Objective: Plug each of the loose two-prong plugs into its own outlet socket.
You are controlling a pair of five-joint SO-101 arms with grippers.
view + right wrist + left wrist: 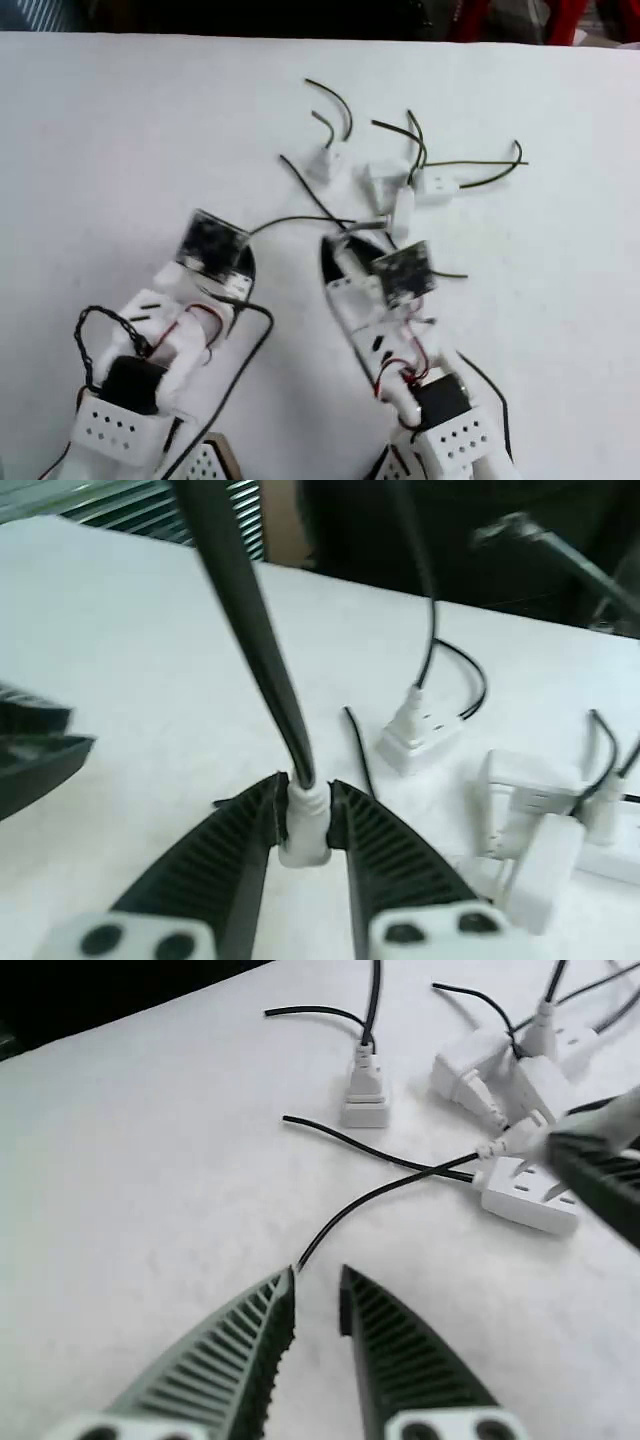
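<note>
Right gripper (306, 783): closed on 1 white plug (303, 825), with the plug's black cable (250, 610) rising from between the fingers. The plug sits close to a white socket (525, 1195) on the table (120, 130); whether they touch cannot be told. Left gripper (317, 1275): fingers slightly apart, holding nothing, tips beside the cable's loose end. A second socket (365, 1090) with its own cable lies apart, farther back.
</note>
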